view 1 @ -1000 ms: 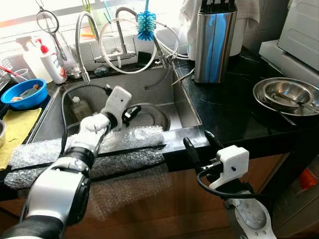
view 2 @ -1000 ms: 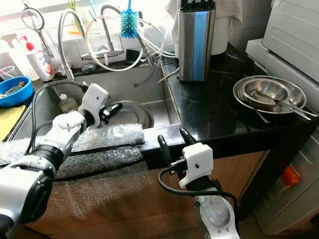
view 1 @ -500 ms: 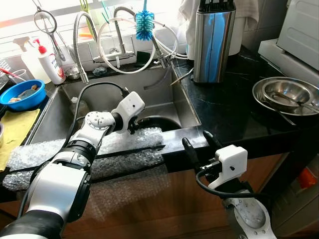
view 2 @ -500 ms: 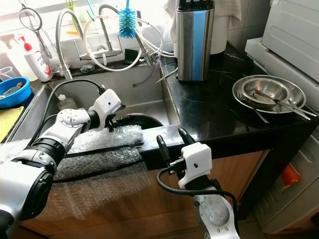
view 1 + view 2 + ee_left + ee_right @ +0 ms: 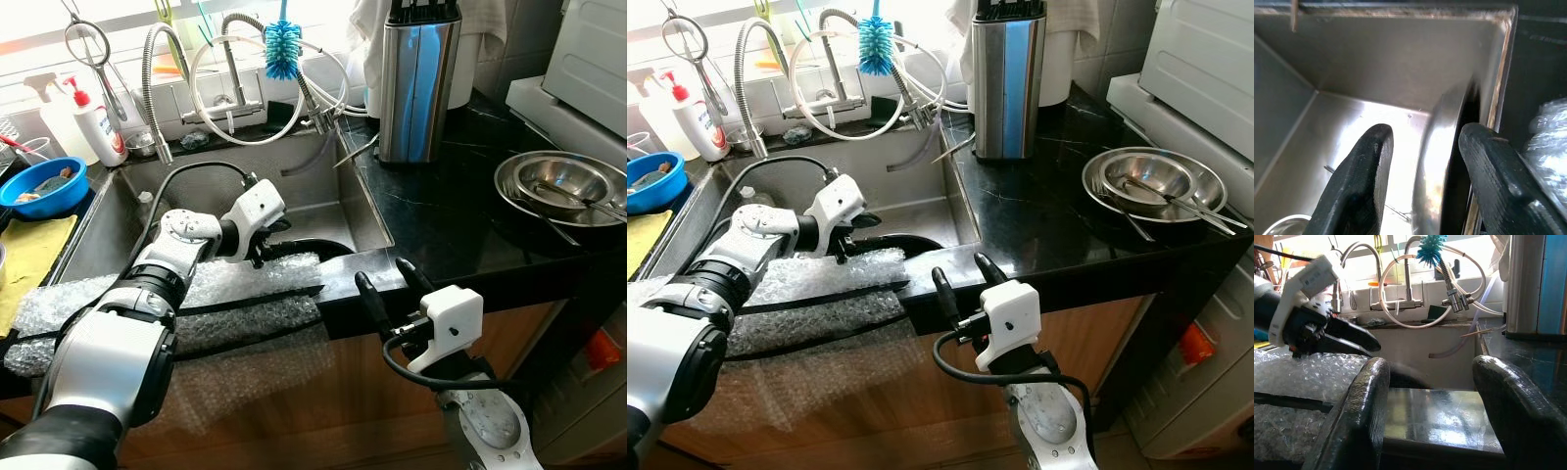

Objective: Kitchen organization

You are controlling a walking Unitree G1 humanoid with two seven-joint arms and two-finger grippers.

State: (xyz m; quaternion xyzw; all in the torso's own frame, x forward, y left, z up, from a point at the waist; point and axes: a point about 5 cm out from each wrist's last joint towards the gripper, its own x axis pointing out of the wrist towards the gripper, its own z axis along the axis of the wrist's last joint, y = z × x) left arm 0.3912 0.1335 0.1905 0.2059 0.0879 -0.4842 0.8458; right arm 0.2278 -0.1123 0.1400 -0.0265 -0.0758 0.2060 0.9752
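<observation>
Two black fingers of the left hand point(image 5: 1420, 181) straddle the upright rim of a steel pan point(image 5: 1432, 161) standing on edge in the sink point(image 5: 333, 186), not yet pinched, tight against the front wall beside the bubble wrap point(image 5: 245, 279). Right hand point(image 5: 389, 284) hovers spread open at the counter point(image 5: 451, 215) edge, at five o'clock from the pan.

A blue bottle brush point(image 5: 285, 49) hangs over the coiled faucet hoses point(image 5: 235, 78). A knife block point(image 5: 419, 83) stands on the black counter point(image 5: 441, 220). A soap bottle point(image 5: 101, 122) sits behind a blue bowl point(image 5: 44, 184).
</observation>
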